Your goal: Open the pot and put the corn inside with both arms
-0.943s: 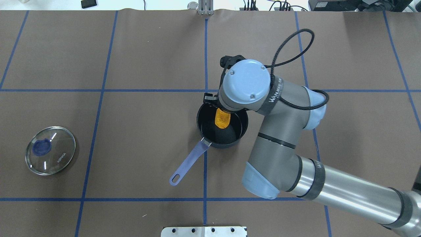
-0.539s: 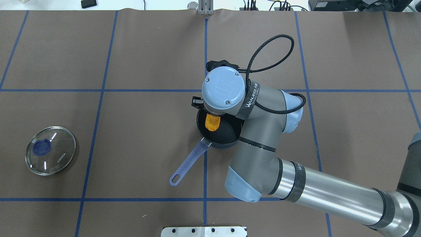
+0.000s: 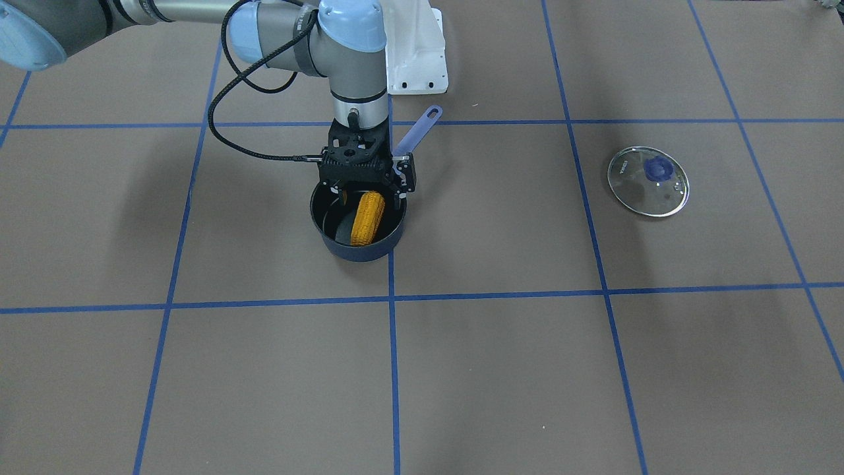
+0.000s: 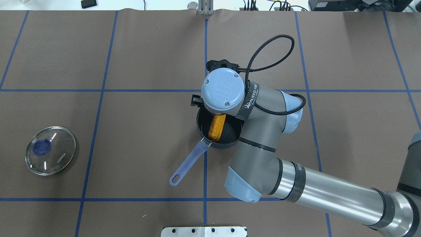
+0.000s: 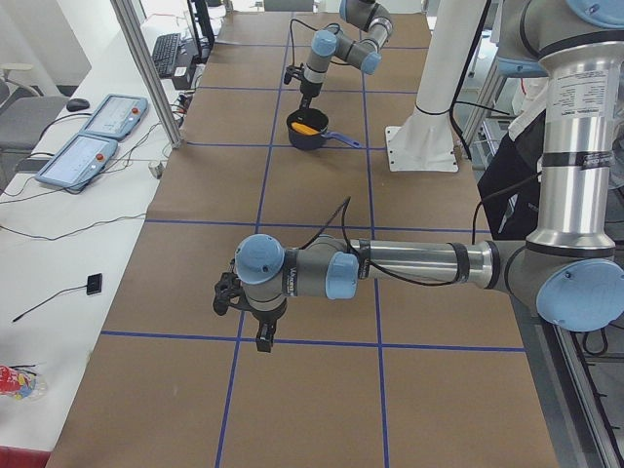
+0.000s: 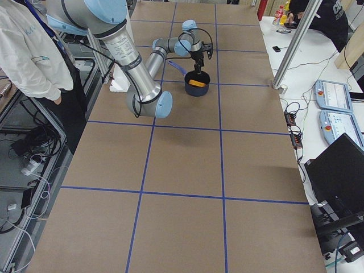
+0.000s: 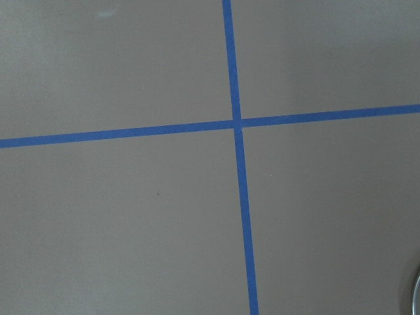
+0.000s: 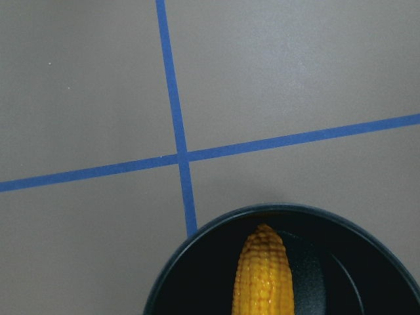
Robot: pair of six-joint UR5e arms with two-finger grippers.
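Observation:
The orange-yellow corn (image 3: 367, 218) lies slanted inside the dark pot (image 3: 359, 251), its tapered end against the wall. It also shows in the overhead view (image 4: 216, 126) and the right wrist view (image 8: 262, 275). My right gripper (image 3: 366, 191) hangs just above the pot's rim, open, with its fingers apart on either side of the corn's upper end and not holding it. The pot (image 4: 230, 141) has a blue-purple handle (image 4: 187, 163). My left gripper (image 5: 261, 336) shows only in the left side view, low over bare table; I cannot tell whether it is open.
The glass lid (image 4: 50, 150) with a blue knob lies flat on the table far to the robot's left, also in the front view (image 3: 647, 181). The white base pedestal (image 3: 415, 53) stands behind the pot. Blue tape lines cross the brown table.
The right arm moved left over the pot. The corn, first held upright in the gripper, has been let go and now lies slanted in the pot.

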